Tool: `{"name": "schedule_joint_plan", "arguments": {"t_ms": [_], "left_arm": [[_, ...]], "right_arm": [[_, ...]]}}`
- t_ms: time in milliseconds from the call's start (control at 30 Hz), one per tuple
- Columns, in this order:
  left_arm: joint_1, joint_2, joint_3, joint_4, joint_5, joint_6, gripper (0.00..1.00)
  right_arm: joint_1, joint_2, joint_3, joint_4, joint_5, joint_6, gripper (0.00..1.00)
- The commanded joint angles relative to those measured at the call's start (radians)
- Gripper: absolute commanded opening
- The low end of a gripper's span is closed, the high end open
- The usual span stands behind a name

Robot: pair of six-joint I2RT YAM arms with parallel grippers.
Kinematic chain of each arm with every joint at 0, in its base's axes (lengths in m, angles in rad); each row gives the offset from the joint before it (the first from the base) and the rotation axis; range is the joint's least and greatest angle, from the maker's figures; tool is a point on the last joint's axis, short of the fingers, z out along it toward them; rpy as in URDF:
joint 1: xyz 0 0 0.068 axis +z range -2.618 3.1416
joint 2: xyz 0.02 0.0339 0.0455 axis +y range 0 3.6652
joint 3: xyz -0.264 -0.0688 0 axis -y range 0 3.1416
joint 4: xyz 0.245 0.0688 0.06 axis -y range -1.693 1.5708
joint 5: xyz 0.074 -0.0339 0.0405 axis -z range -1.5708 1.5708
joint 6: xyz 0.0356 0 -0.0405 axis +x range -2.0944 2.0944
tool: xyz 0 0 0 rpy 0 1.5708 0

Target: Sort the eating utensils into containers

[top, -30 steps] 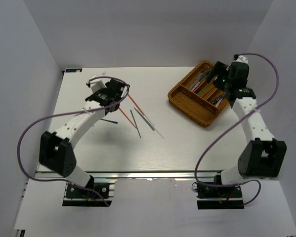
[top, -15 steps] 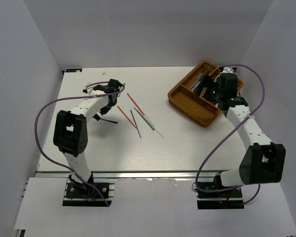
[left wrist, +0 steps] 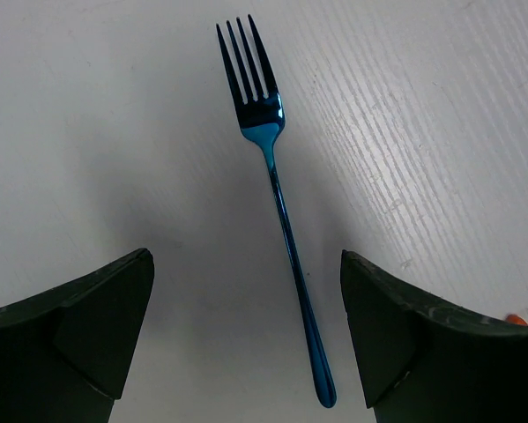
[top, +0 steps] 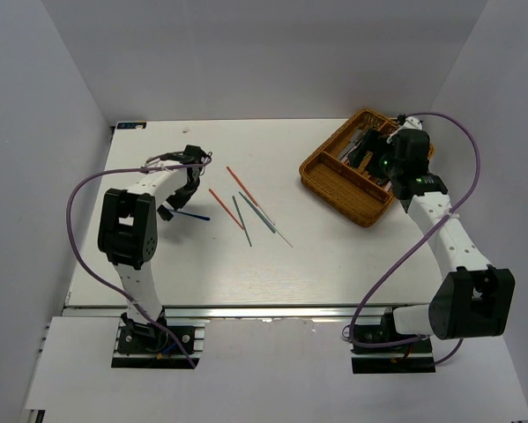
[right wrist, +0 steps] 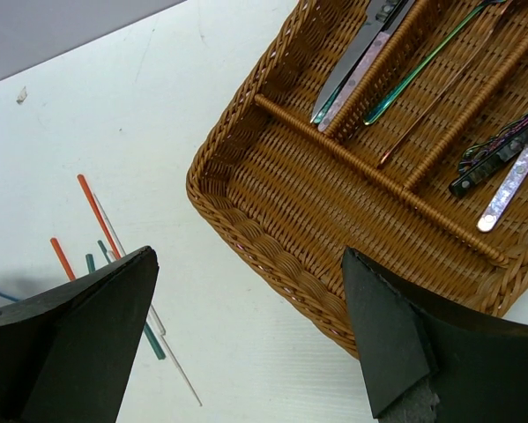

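Note:
A blue fork (left wrist: 277, 203) lies flat on the white table, tines pointing away, its handle end between my left gripper's (left wrist: 246, 352) open, empty fingers. In the top view that gripper (top: 177, 201) hovers over the fork (top: 195, 215) at the table's left. Red and green chopsticks (top: 242, 211) lie loose mid-table. The brown wicker tray (top: 334, 181) stands at the back right with several utensils (right wrist: 369, 53) in its long sections. My right gripper (right wrist: 250, 344) is open and empty above the tray.
The tray's wide cross compartment (right wrist: 352, 203) holds nothing. Chopsticks (right wrist: 99, 216) show at the left of the right wrist view. White walls close in the table on three sides.
My left arm has folded back and its gripper has come down over the blue fork. My right gripper has shifted slightly left over the tray.

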Motion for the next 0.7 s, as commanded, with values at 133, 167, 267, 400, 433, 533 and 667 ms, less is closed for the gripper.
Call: {"name": "schedule_joint_plan", "arguments": {"t_ms": [133, 167, 267, 400, 433, 533, 667], "left_arm": [[0.015, -0.025, -0.005, 0.003, -0.009, -0.075, 0.95], [0.017, -0.026, -0.006, 0.003, -0.011, -0.073, 0.95], [0.02, -0.038, -0.016, 0.012, -0.002, -0.063, 0.95], [0.02, -0.072, -0.016, -0.026, -0.032, -0.067, 0.96], [0.018, -0.086, -0.02, -0.03, -0.043, -0.07, 0.96], [0.011, -0.146, -0.037, -0.004, -0.058, -0.05, 0.97], [-0.001, -0.186, -0.048, 0.004, -0.058, -0.033, 0.98]], "right_arm": [[0.0, -0.048, 0.018, 0.023, 0.039, -0.001, 0.89], [-0.001, -0.047, 0.018, 0.029, 0.039, 0.001, 0.89], [0.0, -0.042, 0.005, 0.063, 0.041, 0.01, 0.89], [-0.003, -0.041, -0.016, 0.084, 0.131, 0.009, 0.89], [-0.003, -0.042, -0.024, 0.092, 0.159, 0.007, 0.89], [-0.027, -0.039, -0.053, 0.144, 0.233, 0.022, 0.89], [-0.09, 0.017, -0.036, 0.215, 0.169, 0.079, 0.89]]}}
